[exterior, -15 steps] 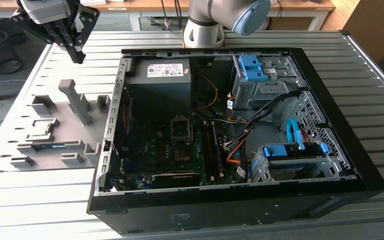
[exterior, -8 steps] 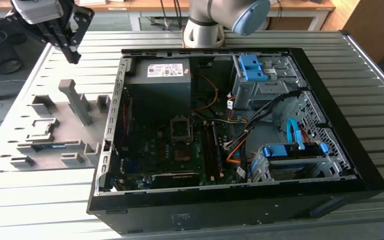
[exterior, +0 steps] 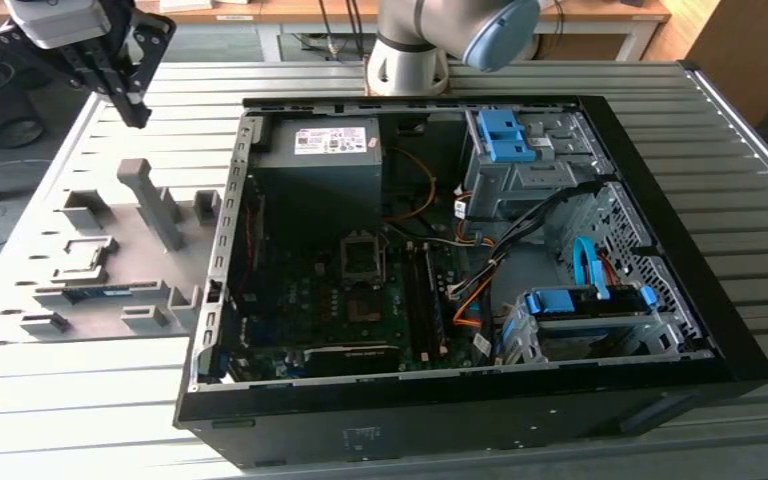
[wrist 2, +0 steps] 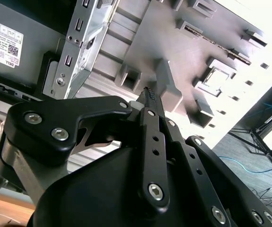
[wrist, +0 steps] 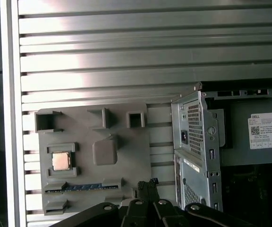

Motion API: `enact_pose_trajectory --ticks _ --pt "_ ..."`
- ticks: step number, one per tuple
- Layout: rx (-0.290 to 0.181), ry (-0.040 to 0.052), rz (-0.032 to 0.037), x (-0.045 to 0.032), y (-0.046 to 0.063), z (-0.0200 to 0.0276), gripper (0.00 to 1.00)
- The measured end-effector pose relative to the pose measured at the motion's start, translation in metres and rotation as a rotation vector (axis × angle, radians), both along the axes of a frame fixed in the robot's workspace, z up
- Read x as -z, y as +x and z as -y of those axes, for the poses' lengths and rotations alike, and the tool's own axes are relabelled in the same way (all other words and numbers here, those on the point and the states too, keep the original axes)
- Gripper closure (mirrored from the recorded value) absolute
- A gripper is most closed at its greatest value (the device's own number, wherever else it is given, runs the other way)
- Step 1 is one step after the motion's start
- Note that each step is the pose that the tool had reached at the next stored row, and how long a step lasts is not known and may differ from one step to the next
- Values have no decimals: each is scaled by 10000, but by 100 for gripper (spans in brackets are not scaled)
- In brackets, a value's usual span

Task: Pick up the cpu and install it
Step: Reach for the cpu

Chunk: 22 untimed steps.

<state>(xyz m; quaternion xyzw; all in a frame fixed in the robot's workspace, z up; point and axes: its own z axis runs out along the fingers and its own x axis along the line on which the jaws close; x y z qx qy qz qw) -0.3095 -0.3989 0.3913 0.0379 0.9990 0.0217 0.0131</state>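
The gripper (exterior: 135, 116) hung high over the slatted table (exterior: 744, 180), near the grey fixture tray (exterior: 144, 295) that lay beside the open computer case (exterior: 424, 435); its fingers (wrist 2: 151, 101) were clenched tip to tip with nothing between them; in the first wrist view the cpu (wrist: 60, 161) lay flat, metal face up, in a square pocket of the tray, well apart from the fingertips; a memory stick (wrist: 81, 187) sat slotted just beside it.

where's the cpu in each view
Exterior view: cpu in a square pocket of the grey tray, at the exterior view's left.
Second wrist view: bright square in its pocket, beyond the tall grey post.
First wrist view: silver square beside that post.
Shared landmark: the tall grey post.
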Motion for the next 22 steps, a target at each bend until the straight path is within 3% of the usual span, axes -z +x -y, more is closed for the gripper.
enact_pose_trajectory --ticks 22 --pt "0 -1 0 2 -242 0 90"
